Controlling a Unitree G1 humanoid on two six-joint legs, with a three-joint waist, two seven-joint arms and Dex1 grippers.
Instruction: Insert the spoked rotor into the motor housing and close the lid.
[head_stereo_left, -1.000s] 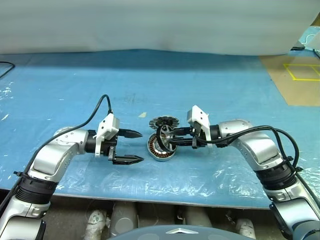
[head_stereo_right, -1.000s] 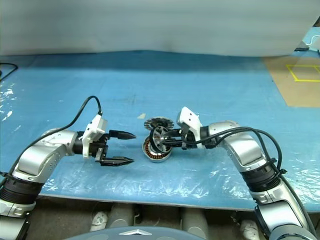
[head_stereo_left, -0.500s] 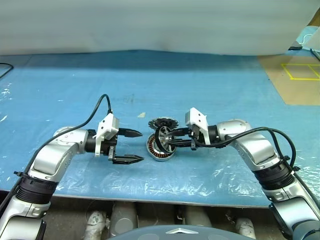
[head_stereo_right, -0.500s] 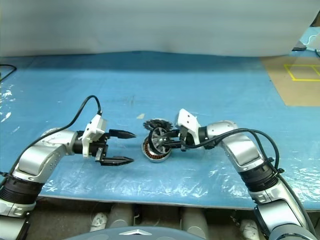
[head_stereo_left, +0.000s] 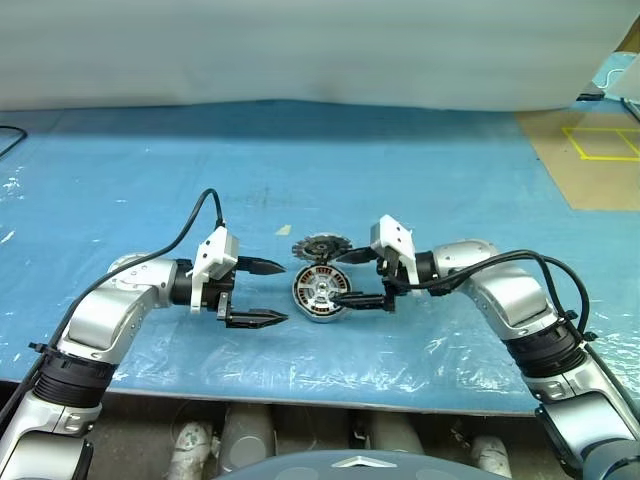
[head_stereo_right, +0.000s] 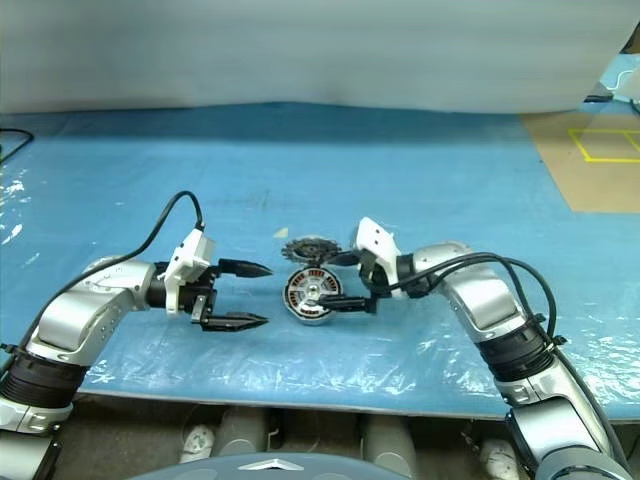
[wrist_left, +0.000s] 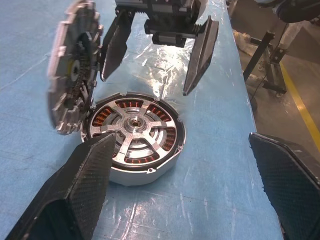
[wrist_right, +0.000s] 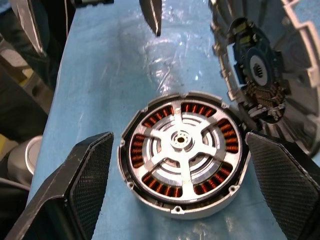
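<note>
Since a moment ago the right tool (head_stereo_left: 345, 279) has let go of the spoked rotor (wrist_right: 182, 148), which it held upright over the motor housing (head_stereo_left: 320, 293); the rotor now lies flat inside the housing, with the copper windings showing between its silver spokes. The right tool's two black fingers stand wide apart, one on the far side and one on the near side of the housing's right edge, and they hold nothing. The housing rests on the desk (head_stereo_left: 420, 180), covered by a blue sheet, between the two arms. The lid (head_stereo_left: 319, 248) stands tilted on its edge just behind the housing, on the far side, touching its rim. The left tool (head_stereo_left: 268, 293) has not moved: it stays to the left of the housing, apart from it, its fingers spread wide and empty, pointing to the right.
</note>
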